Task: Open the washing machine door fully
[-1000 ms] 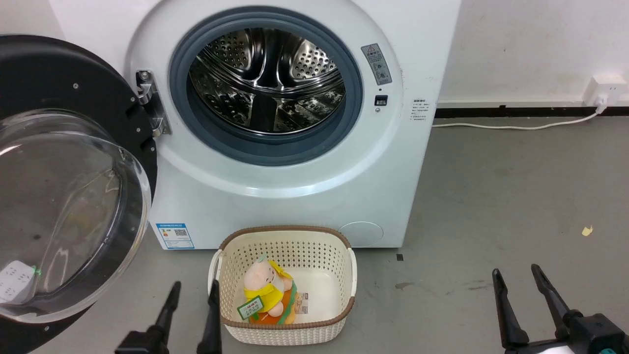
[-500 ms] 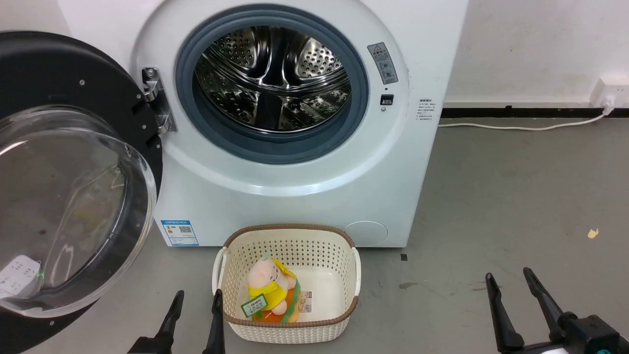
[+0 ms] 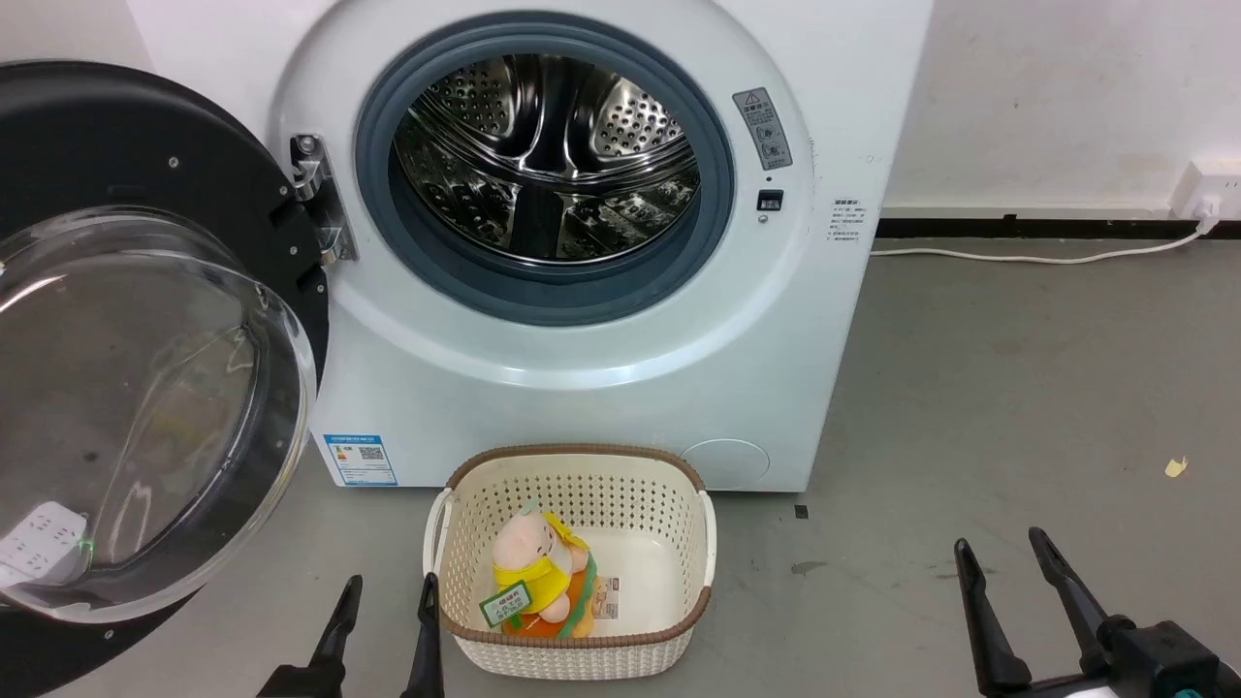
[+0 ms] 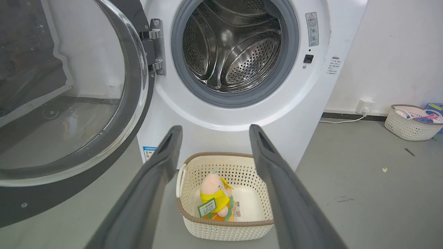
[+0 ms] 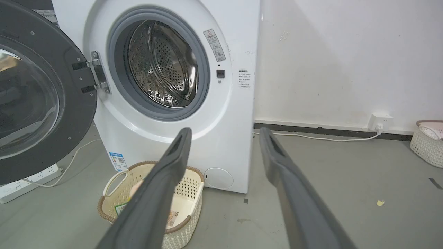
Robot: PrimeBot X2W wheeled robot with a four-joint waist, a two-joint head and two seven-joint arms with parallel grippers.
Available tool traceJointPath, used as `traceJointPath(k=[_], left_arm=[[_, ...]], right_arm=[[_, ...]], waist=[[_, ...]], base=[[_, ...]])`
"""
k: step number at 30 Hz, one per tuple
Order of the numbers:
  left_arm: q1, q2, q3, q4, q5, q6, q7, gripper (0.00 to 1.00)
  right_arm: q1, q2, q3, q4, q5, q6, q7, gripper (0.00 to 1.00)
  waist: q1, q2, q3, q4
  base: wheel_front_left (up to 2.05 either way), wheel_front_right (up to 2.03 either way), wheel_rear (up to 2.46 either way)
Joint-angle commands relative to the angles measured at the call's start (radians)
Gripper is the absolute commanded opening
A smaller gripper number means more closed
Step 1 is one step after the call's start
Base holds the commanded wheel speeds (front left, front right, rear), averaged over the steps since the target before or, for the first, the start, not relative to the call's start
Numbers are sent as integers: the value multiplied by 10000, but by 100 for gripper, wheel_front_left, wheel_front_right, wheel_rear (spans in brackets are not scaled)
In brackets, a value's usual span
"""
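Observation:
The washing machine door (image 3: 116, 126) stands swung wide open to the left of the washing machine (image 3: 582, 388), hanging on its metal hinge (image 3: 320, 208). Its black rim and bulging clear glass face me. The steel drum (image 3: 548, 160) lies exposed inside the blue-grey gasket. My left gripper (image 3: 390, 582) is open low at the front, just left of the basket, touching nothing. My right gripper (image 3: 1000, 540) is open over bare floor at the lower right. The left wrist view has the left gripper (image 4: 215, 128) open before the machine's lower front and the basket. The right gripper (image 5: 225, 129) is open and empty.
A cream perforated basket (image 3: 572, 465) with a plush toy (image 3: 533, 572) stands on the floor right before the machine. A white power strip (image 3: 39, 543) lies behind the door glass. A white cable (image 3: 1018, 254) runs to a wall socket (image 3: 1202, 189). Another basket (image 4: 408, 124) sits far right.
The whole head picture has slid slightly to the right, so the camera moved. The door stays wide open and both grippers stay open in much the same low places.

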Motion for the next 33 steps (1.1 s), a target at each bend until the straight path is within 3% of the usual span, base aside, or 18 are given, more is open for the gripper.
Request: traceJointPath(k=[1,4,5,33], left_arm=[[-31,3,6,10,37,-34,-53,100],[-13,-6,35,-11,16,-61,-53,100],[-1,-6,29,-11,-1,-12,6,0],[-254,-13,138,-226,265,-19,516,0]], right_arm=[[66,49,20,-24,31,-6,-43,100],[68,49,24,-32,43,-6,-43,100],[-2,0,0,-1,-2,2,4,0],[-197,8,102,-158,-144,0,518,0]], waist=[[0,0,-2,-4],[0,0,0,-9],[0,0,-3,-8],[0,0,138,18]], base=[[0,0,0],[0,0,0],[0,0,0],[0,0,0]])
